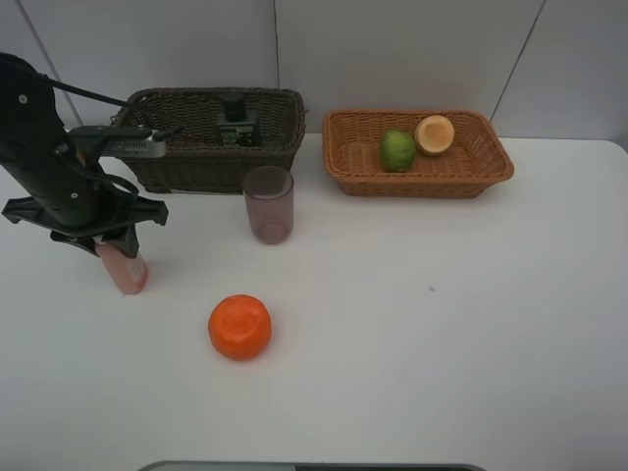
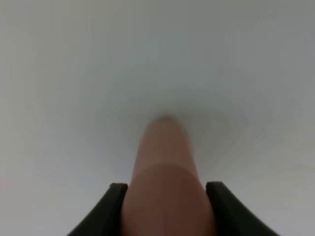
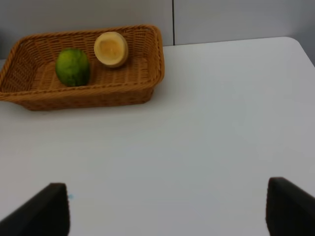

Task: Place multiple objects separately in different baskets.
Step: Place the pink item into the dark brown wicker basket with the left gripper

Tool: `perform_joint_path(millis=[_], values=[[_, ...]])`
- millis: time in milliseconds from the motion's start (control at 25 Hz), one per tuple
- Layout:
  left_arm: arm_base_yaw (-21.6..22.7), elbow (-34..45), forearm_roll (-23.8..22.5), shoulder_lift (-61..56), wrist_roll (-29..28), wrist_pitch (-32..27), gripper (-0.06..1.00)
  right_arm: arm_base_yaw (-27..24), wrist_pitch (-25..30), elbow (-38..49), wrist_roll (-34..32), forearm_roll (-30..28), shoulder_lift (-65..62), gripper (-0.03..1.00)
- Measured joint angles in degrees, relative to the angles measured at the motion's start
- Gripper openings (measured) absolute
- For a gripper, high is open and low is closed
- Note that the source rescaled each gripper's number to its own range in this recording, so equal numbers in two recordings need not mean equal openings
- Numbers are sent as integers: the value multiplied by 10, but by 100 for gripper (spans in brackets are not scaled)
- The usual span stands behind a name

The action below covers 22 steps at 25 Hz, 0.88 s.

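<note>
On the left of the table the pink bottle (image 1: 126, 270) stands upright, and my left gripper (image 1: 110, 243) comes down over its top. The left wrist view shows both dark fingers (image 2: 116, 199) pressed against the sides of the pink bottle (image 2: 165, 191). The orange fruit (image 1: 239, 326) lies on the table in front, and the translucent cup (image 1: 268, 204) stands by the dark basket (image 1: 177, 169), which holds the dark pump bottle (image 1: 235, 124). The tan basket (image 1: 422, 180) holds the lime (image 1: 397, 150) and the pale yellow, cut-looking fruit (image 1: 434, 134). My right gripper (image 3: 167, 206) is open and holds nothing.
In the right wrist view the tan basket (image 3: 88, 96) with the lime (image 3: 73, 67) and the cut-looking fruit (image 3: 111, 48) sits beyond the fingers. A grey wall runs close behind both baskets. The right arm does not show in the high view.
</note>
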State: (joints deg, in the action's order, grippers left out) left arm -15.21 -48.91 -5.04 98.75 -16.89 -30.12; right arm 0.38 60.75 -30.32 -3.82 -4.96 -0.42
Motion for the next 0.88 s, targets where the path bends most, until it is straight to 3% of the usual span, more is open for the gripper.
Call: perform_joint_path(millis=[680,880], values=[[0,-1,0,-9,-7,18,37,0,0,0,0,0,0,69],[0,-47,-15,-57,-7,-25,37,0,0,0,0,0,0,69]])
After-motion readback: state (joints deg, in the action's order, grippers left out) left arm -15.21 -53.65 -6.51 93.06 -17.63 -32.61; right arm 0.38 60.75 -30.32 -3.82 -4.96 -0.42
